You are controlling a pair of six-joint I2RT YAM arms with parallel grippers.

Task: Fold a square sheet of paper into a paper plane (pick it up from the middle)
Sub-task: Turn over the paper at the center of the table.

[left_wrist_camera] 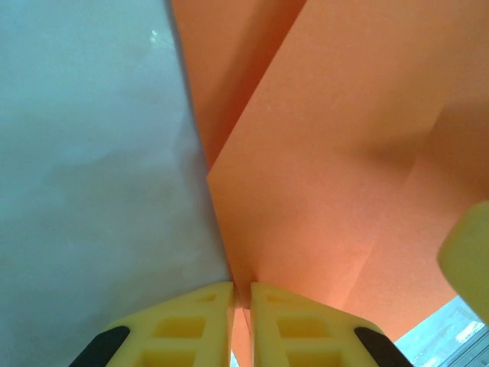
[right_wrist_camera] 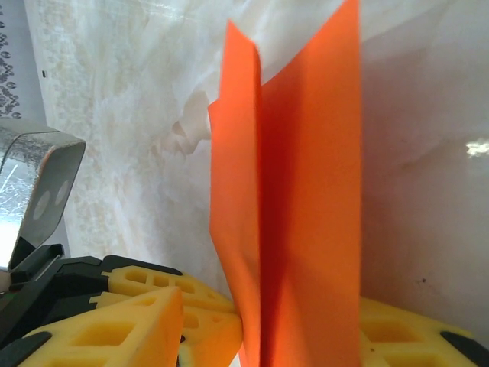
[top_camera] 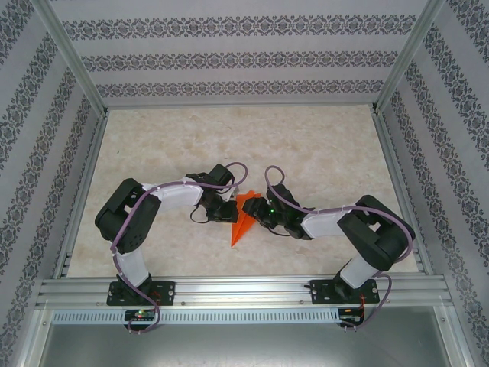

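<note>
Now my left claw (left_wrist_camera: pixel 243 297) is pinched nearly closed on an edge of the paper plane (top_camera: pixel 243 222), which lies between both claws over the table (top_camera: pixel 328 153), tip toward my bases, while my right claw (right_wrist_camera: pixel 284 315) straddles it, grip unclear.

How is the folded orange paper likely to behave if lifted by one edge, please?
Probably light and floppy: the folded orange paper looks thin, its flaps splaying apart. Its creases likely stiffen it lengthwise, since its panels look straight in the right wrist view. It may slip, as the left claw pinches only a thin edge.
</note>
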